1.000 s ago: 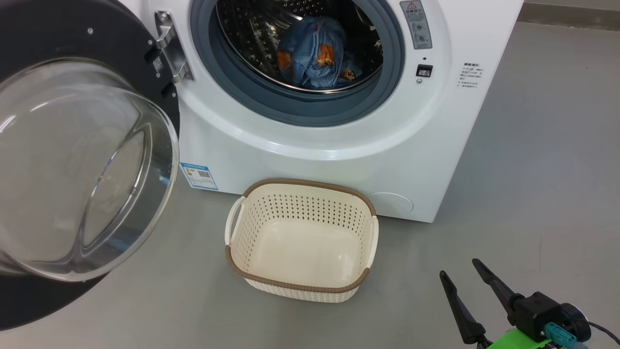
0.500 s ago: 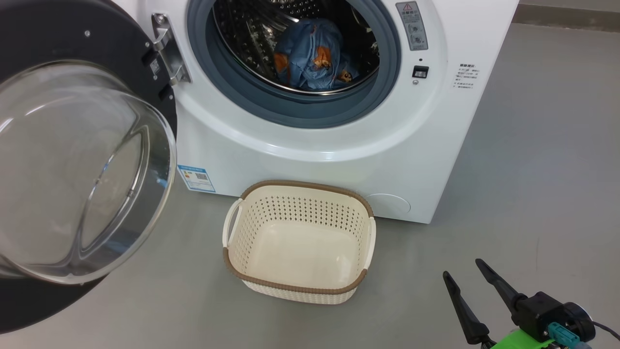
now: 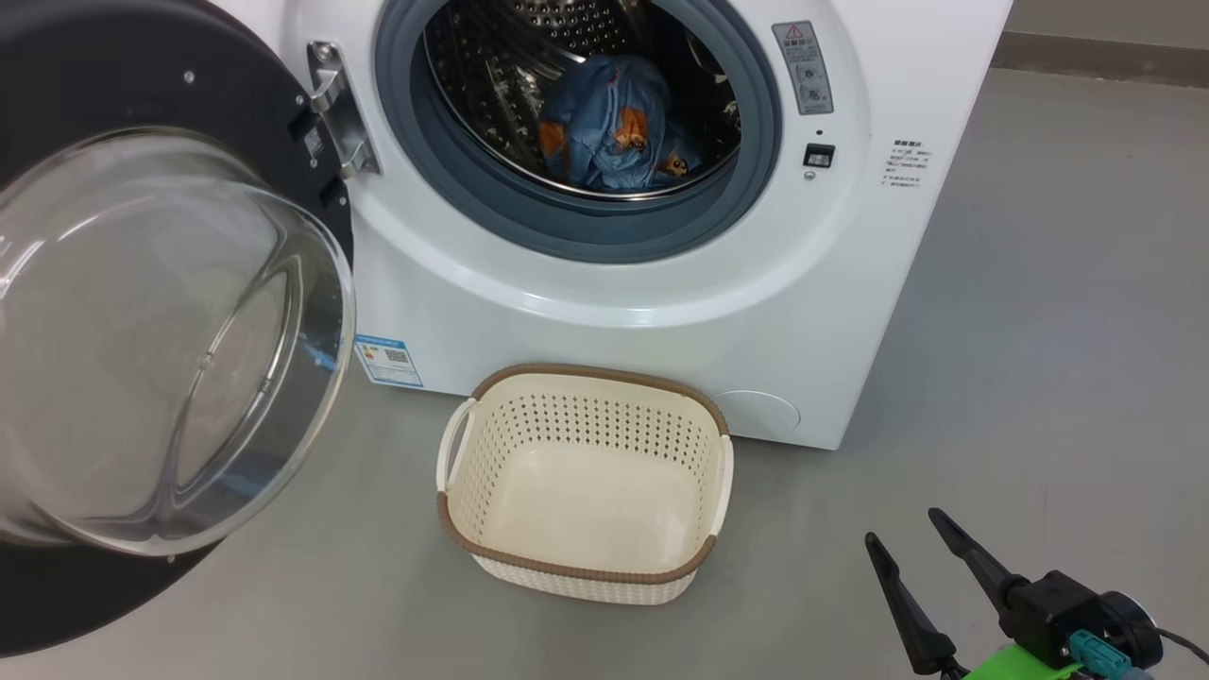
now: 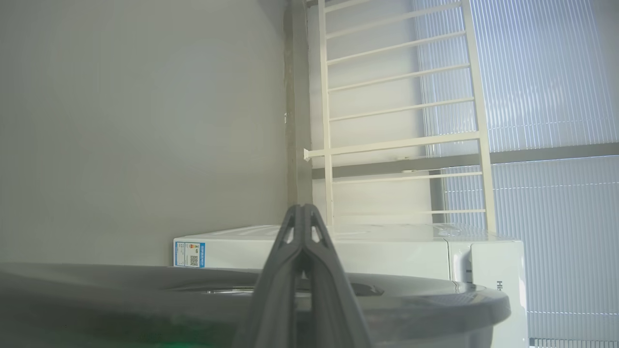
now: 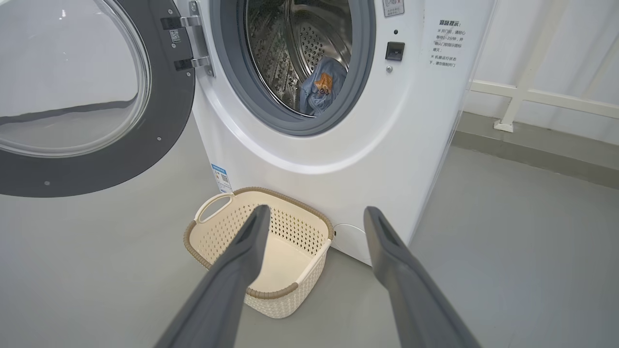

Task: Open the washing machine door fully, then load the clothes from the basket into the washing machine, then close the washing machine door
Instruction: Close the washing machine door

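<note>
Both fingers of the left gripper [image 4: 302,208] are pressed together near the washing machine door [image 3: 161,331], which hangs wide open at left. The clothes [image 3: 609,132] lie in the washing machine [image 3: 661,312] drum. The basket [image 3: 586,416] sits on the floor just before it. The right gripper [image 3: 901,526] hovers at lower right, fingers spread.

From my station I see a plain grey floor [image 3: 1039,331], smooth and matte. Along its far edge runs a low, darker kerb [image 5: 532,150], and a white railing [image 5: 556,100] stands with one post's foot on it, in front of a white wall [image 5: 512,48]. On the left wrist feed the railing's thin bars cross a bright, ribbed, translucent window pane [image 4: 546,72].
</note>
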Controlling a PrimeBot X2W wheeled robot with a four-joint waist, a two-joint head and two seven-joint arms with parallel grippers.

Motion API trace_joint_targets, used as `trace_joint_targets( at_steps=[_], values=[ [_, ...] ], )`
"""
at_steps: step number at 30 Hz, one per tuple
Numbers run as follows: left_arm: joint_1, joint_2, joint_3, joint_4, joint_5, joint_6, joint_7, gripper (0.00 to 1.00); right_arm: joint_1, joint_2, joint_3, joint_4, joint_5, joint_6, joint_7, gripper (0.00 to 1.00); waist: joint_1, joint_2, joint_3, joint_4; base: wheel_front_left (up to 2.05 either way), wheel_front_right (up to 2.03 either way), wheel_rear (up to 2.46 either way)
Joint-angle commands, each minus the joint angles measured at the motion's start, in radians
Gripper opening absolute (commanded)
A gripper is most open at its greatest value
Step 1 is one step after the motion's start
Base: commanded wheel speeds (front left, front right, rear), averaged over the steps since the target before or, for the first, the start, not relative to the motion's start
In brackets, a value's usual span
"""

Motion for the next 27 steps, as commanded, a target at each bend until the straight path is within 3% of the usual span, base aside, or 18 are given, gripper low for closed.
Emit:
trace_joint_targets(
  at_steps=[1, 27],
  values=[
    [0.014, 0.047, -0.002, -0.019, -0.011, -0.01, 0.023, 0.0, -0.011, -0.016, 0.027, -0.02, 0.006, 0.001, -0.005, 1.0, 0.0, 0.0, -0.001, 0.002, 0.0, 0.0, 0.0],
    [0.047, 0.01, -0.036, -0.064, -0.07, -0.008, 0.217, 0.0, -0.007, -0.007, 0.033, -0.015, 0.002, 0.001, -0.005, 1.0, 0.0, 0.0, -0.014, 0.014, 0.0, 0.0, 0.0]
  ],
)
